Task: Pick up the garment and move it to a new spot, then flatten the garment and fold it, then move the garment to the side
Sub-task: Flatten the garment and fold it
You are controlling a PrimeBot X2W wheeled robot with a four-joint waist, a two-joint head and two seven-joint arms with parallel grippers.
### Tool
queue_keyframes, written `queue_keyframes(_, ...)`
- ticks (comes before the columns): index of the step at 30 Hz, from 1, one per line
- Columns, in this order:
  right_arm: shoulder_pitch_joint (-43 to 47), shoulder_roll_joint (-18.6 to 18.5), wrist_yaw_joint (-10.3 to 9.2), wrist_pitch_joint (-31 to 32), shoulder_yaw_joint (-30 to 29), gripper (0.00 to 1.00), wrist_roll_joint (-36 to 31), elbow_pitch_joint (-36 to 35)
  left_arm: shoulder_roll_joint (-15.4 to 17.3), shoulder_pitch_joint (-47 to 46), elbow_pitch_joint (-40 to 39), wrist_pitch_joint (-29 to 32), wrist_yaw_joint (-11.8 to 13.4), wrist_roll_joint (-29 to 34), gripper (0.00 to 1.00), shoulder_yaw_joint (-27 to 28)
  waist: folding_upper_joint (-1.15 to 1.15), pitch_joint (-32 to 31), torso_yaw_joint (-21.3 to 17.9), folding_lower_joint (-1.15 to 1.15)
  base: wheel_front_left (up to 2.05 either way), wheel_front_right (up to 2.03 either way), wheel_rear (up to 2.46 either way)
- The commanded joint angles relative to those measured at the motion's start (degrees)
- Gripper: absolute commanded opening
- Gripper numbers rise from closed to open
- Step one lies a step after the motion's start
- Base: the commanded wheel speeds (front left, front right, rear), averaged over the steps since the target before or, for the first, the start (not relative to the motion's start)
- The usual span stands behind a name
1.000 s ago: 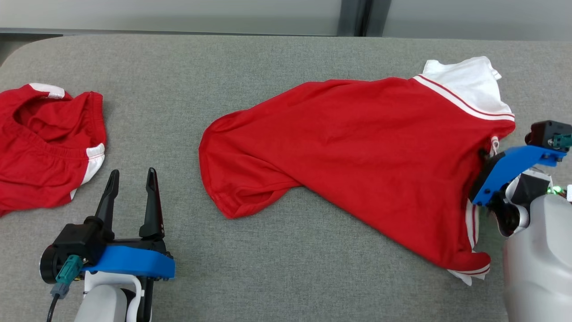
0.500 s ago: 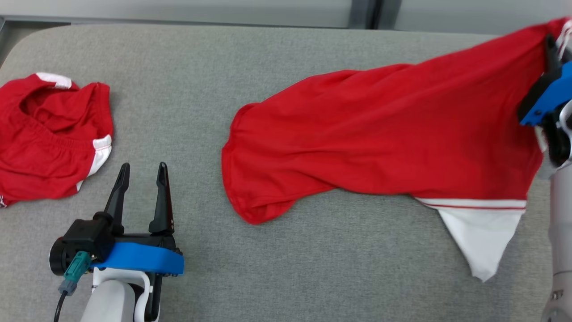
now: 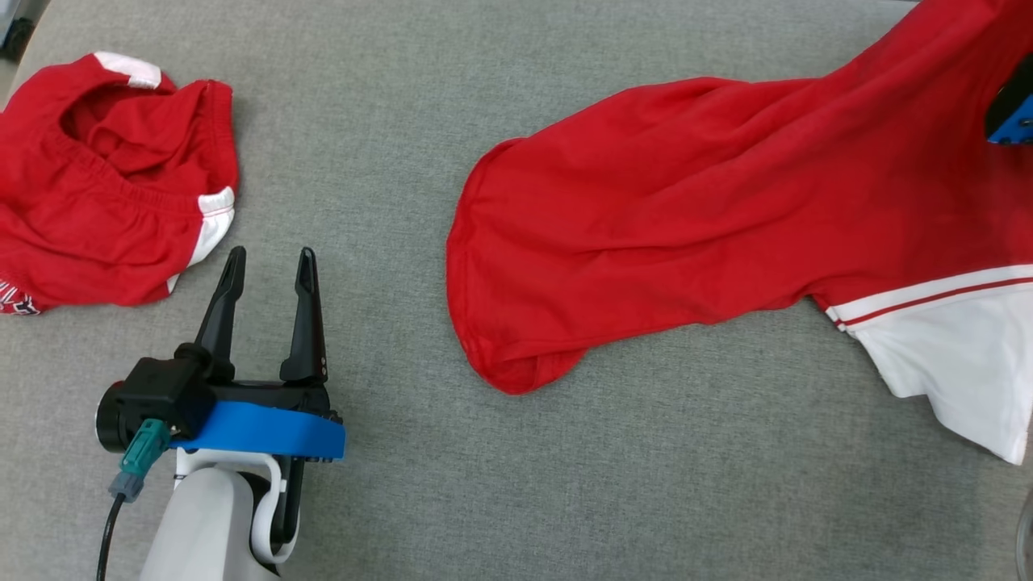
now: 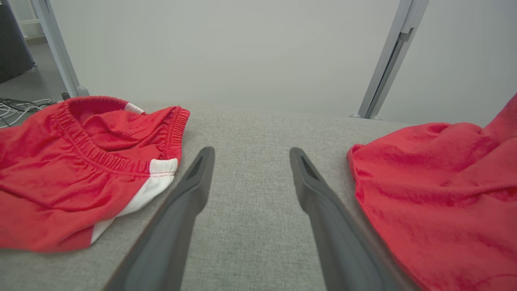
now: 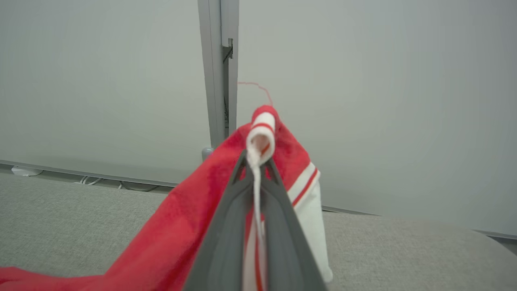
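Observation:
The garment (image 3: 686,210) is a red shirt with a white, red-striped sleeve (image 3: 960,363). It stretches across the right half of the grey table (image 3: 484,484), its right end lifted off the cloth surface. My right gripper (image 5: 255,161) is shut on the striped white edge of the garment (image 5: 181,226), held above the table. The blue bracket of that wrist (image 3: 1013,117) pokes in at the right edge. My left gripper (image 3: 270,258) stands open and empty at the lower left, between the shirt's hem (image 4: 436,194) and a second red piece.
Crumpled red shorts (image 3: 105,202) with white side panels lie at the far left, close to my left gripper (image 4: 251,153) on its left side (image 4: 80,161). Bare grey table runs along the front. A pale wall and a metal post (image 5: 218,81) stand behind the table.
My right gripper closed on the shirt's edge and raised it up and to the right, so the white sleeve flipped toward the front. The head camera shifted. The left arm stayed put.

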Motion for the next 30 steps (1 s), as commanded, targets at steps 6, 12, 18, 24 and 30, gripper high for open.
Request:
queue_keyframes(6, -0.2, -0.4, 0.01, -3.0, -0.7, 1.0, -0.3, 3.5, -0.4, -1.5, -0.3, -0.3, -0.4, 0.9, 1.0, -0.1, 0.0, -0.1, 0.3, 0.0, 0.0, 0.0, 0.0)
queue_keyframes(12, 4.1, -0.6, 0.01, -4.8, -0.7, 1.0, 1.8, 6.3, -0.6, -0.4, 0.9, -0.3, -0.5, 0.9, 1.0, 0.4, 0.0, -3.0, -0.6, 0.0, 0.0, 0.0, 0.0)
queue_keyframes(18, 10.9, 0.8, 0.01, -6.8, 1.5, 1.0, 5.3, 4.0, 0.0, 1.8, 2.2, -0.3, -0.6, 0.8, 1.0, 1.5, 0.0, -7.0, -2.9, 0.0, 0.0, 0.0, 0.0)
queue_keyframes(24, 19.5, 2.7, 0.01, -9.0, 3.1, 1.0, 10.1, -2.3, 0.4, 3.5, 3.9, -0.3, -0.6, 0.4, 1.0, 1.9, 0.0, -10.7, -5.0, 0.0, 0.0, 0.0, 0.0)
queue_keyframes(30, 32.4, 4.9, 0.01, -9.7, 2.8, 1.0, 13.1, -13.5, 1.0, 5.0, 6.3, -0.3, -0.6, -0.2, 1.0, 1.9, 0.0, -14.4, -6.9, 0.0, 0.0, 0.0, 0.0)
